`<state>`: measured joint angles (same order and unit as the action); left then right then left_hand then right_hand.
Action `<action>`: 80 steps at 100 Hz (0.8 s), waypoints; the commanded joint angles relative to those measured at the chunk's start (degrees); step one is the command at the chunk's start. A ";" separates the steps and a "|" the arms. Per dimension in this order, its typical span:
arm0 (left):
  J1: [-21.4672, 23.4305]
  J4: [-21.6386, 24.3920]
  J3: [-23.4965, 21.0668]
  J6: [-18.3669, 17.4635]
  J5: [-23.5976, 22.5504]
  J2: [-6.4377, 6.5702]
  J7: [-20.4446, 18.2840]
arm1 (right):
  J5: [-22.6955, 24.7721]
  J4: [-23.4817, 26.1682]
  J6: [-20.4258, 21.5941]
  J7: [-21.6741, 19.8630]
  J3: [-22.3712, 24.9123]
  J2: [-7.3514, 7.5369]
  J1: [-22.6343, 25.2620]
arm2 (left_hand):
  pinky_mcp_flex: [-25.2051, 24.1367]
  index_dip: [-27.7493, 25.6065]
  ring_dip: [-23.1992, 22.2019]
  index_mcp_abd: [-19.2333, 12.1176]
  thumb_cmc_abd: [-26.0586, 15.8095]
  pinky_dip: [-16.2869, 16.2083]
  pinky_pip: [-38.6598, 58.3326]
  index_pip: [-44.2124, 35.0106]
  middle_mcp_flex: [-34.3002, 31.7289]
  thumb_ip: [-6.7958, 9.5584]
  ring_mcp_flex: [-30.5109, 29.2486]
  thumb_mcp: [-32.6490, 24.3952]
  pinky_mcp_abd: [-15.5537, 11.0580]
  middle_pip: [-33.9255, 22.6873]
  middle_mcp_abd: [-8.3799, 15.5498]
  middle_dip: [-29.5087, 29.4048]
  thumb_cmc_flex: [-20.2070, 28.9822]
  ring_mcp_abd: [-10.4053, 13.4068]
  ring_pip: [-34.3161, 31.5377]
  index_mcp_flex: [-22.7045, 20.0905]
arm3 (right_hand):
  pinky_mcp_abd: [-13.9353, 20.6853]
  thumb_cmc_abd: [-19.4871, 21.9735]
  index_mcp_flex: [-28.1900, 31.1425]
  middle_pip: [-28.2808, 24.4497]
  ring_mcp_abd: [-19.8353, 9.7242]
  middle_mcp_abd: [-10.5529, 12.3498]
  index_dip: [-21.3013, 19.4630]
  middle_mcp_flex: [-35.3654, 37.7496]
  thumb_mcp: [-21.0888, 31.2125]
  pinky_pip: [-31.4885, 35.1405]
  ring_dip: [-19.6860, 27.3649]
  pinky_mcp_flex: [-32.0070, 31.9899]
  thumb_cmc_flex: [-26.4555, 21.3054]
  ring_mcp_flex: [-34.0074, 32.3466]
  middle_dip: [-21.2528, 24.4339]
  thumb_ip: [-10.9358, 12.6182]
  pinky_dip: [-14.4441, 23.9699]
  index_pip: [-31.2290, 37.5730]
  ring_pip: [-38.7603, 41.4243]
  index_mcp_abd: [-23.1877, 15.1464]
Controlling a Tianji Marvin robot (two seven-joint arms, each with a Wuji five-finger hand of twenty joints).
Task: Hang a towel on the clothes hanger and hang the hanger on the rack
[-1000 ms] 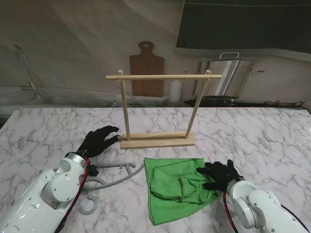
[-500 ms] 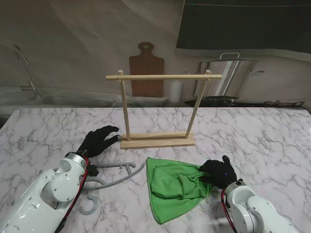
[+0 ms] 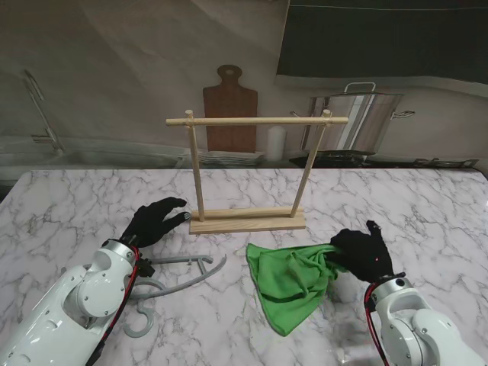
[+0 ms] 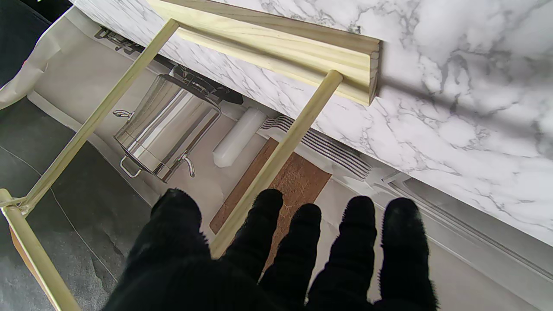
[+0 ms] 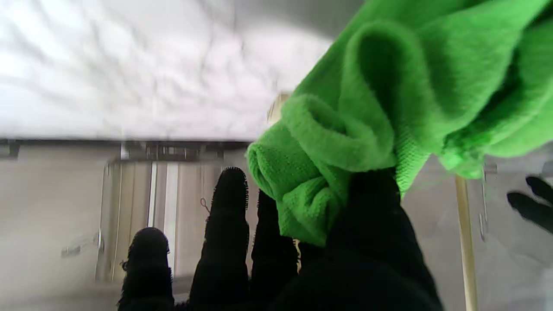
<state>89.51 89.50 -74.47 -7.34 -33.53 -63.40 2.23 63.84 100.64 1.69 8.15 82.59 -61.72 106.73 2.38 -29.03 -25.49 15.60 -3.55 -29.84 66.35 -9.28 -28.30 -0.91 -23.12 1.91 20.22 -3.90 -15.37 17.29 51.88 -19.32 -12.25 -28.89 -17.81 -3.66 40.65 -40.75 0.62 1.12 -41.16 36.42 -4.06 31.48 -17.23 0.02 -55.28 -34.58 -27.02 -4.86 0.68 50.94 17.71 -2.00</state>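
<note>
A green towel (image 3: 291,276) hangs bunched from my right hand (image 3: 363,254), which is shut on its right corner and lifted off the marble; the towel's lower tip still reaches the table. In the right wrist view the towel (image 5: 389,112) is pinched between thumb and fingers (image 5: 229,224). A grey clothes hanger (image 3: 177,276) lies flat on the table near my left arm. My left hand (image 3: 156,219) rests open, fingers spread, just left of the wooden rack (image 3: 255,171). The left wrist view shows the rack's base (image 4: 276,47) and post beyond my fingertips (image 4: 358,216).
The marble table (image 3: 427,206) ends at a back wall with a wooden cutting board (image 3: 229,107), a steel pot (image 3: 358,118) and a white cylinder (image 3: 276,142). The rack stands mid-table between both hands.
My right hand closed on the towel's right corner, then rose almost straight up, pulling the towel off the table into a hanging bunch. The left hand has not moved.
</note>
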 commanded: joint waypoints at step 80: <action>-0.14 0.01 0.50 -0.45 -0.88 0.17 -1.16 | 13.88 4.89 7.56 21.44 6.07 1.08 -2.41 | 0.39 0.21 0.15 -0.44 -3.21 -1.47 -45.91 0.93 1.89 -0.43 1.13 0.42 -0.11 0.59 0.12 -0.30 0.13 1.12 0.52 1.45 | -1.41 5.22 4.34 0.06 -1.93 1.89 -1.42 3.52 2.10 8.24 -1.22 3.53 -3.98 -5.42 -0.82 1.80 3.67 4.12 0.84 -5.28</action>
<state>89.47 89.49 -74.35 -7.54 -34.02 -63.36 2.24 77.48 106.95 10.01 26.91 88.99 -60.69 103.97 2.42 -29.03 -25.49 15.60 -3.56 -29.99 66.35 -9.28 -28.30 -0.91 -23.11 1.91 20.22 -3.90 -15.37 17.29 51.88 -19.31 -12.25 -28.89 -17.88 -2.96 41.24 -41.00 -0.69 2.47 -41.92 39.37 -4.06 39.09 -17.98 3.94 -55.24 -39.29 -27.91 -4.80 3.89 51.57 18.59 -1.44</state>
